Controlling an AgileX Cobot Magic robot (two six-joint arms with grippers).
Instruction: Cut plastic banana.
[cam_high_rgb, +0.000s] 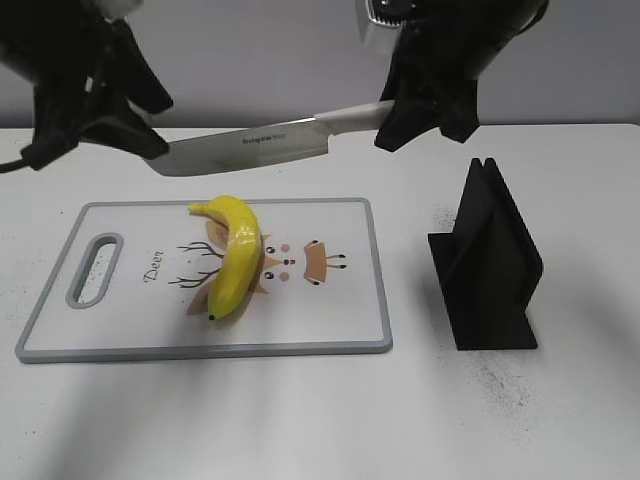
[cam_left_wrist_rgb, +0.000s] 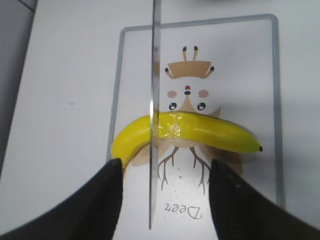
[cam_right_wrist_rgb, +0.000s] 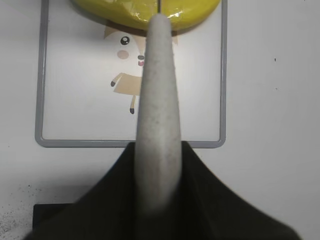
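We see the plastic banana (cam_high_rgb: 237, 255) lying on the white cutting board (cam_high_rgb: 340, 320), across its deer print, one dark tip toward the board's far edge and the other toward its near edge. Its middle carries a shiny taped-looking band. The board rests flat on the white table (cam_high_rgb: 300, 420).

The right gripper (cam_high_rgb: 425, 105) is clamped on the pale handle (cam_right_wrist_rgb: 157, 115) of a knife (cam_high_rgb: 250, 148). The knife hangs level in the air above the far edge of the board, tip pointing toward the left arm. In the left wrist view the blade (cam_left_wrist_rgb: 154, 115) appears edge-on as a thin line crossing the banana near its middle; in the exterior view the blade is clear of the fruit, above it.

The left gripper (cam_left_wrist_rgb: 162, 200) hovers above the handle-slot end of the board with fingers (cam_left_wrist_rgb: 100, 200) apart, holding nothing; the knife tip lies between them in its view.

A black slotted knife stand (cam_high_rgb: 487, 262) sits upright on the table, right of the board and apart from it.
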